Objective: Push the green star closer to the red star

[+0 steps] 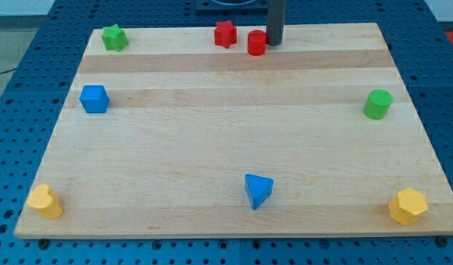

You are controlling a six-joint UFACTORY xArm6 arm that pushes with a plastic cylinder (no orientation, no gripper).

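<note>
The green star [114, 37] lies at the top left corner of the wooden board [234, 140]. The red star [225, 34] lies near the top edge, left of centre. A red cylinder [257, 43] stands just right of the red star. My tip [274, 43] rests on the board right beside the red cylinder, on its right, touching or nearly touching it. The tip is far to the right of the green star.
A blue cube [94, 99] sits at the left. A green cylinder [377, 104] sits at the right. A blue triangular block [257, 191] lies at bottom centre. A yellow block [45, 201] and a yellow hexagonal block [408, 206] sit in the bottom corners.
</note>
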